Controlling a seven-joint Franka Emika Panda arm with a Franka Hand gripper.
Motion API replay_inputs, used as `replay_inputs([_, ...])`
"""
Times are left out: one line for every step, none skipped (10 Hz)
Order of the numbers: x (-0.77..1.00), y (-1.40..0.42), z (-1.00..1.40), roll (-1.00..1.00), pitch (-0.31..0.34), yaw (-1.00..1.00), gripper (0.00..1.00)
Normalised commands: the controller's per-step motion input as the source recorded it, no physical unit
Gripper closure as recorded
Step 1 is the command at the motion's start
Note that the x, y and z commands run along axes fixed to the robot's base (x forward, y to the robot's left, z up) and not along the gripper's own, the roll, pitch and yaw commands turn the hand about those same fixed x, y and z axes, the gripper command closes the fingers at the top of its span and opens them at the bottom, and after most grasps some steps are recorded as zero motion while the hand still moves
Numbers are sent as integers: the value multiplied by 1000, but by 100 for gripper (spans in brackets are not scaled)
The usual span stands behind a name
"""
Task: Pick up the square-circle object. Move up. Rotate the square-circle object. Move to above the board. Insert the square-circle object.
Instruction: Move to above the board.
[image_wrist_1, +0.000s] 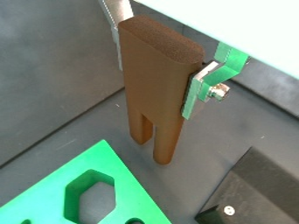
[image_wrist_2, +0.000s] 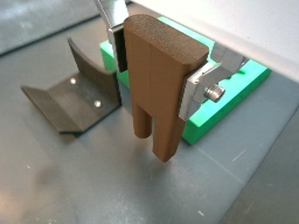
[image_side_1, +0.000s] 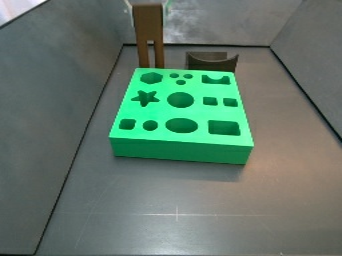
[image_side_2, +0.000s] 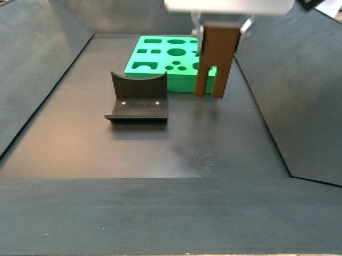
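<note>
1. Gripper clamped on the square-circle object, 1 silver finger flat against 1 narrow end face and the opposite finger against the other; same grip seen in both wrist views, gripper pressing the upper part of the block.
2. Square-circle object upright, rounded top end up, 2 pegs pointing down at the dark grey floor.
3. In a side view, brown block standing just beside the near edge of the board, peg tips at or just above floor level; contact with the floor hard to judge.
4. In a side view, block seen at the far edge of the board, beyond the row of cutouts, not over any of them.
5. Board lying flat, bright green, with star, hexagon, circles, squares and an oval cut into its top; hexagon cutout also visible in a wrist view.
6. Fixture, dark and L-shaped, on the floor near the board, well apart from the block; also seen in a wrist view and behind the board.
7. Gripper body at the upper edge of a side view, directly above the block.
</note>
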Motion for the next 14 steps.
replay_inputs([-78, -93, 1000, 188, 0, 47, 100])
replay_inputs([-73, -91, 1000, 168, 30, 39, 100])
replay_inputs([-72, -87, 1000, 150, 39, 33, 100])
replay_inputs([-68, -84, 1000, 126, 45, 31, 100])
replay_inputs([-62, -78, 1000, 116, 50, 31, 100])
replay_inputs([-54, -75, 1000, 120, 63, 35, 100])
replay_inputs([-47, -74, 1000, 123, 74, 38, 100])
replay_inputs([-39, -70, 1000, 125, 80, 40, 100])
replay_inputs([-33, -64, 1000, 121, 83, 39, 100])
replay_inputs([-26, -59, 1000, 113, 83, 39, 100])
replay_inputs([-19, -56, 1000, 110, 80, 40, 100])
replay_inputs([-14, -50, 994, 108, 80, 42, 100])
replay_inputs([-6, -34, 830, 106, 79, 42, 100])
replay_inputs([4, -20, 614, 101, 81, 43, 100])
